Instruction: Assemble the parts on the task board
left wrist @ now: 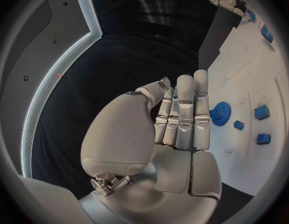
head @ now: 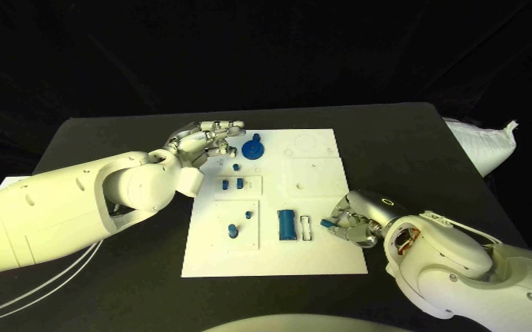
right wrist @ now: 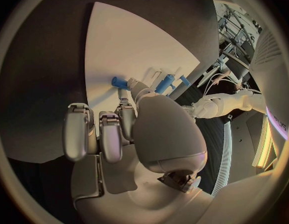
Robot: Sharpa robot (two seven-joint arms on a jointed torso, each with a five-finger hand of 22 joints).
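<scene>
Resting on a white task board [head: 316, 255] in the middle of a black bench [head: 100, 136], several small blue parts look light, rigid and smooth, best pinched by their sides. A blue gear [head: 254, 150] sits near the board's far left corner, just beside the left hand [head: 206, 142], whose fingers are held straight and pressed together, holding nothing. Nearer the robot, the right hand [head: 350, 224] curls beside a blue bar [head: 287, 224], pinching a small blue peg [right wrist: 119, 82] at its fingertips.
</scene>
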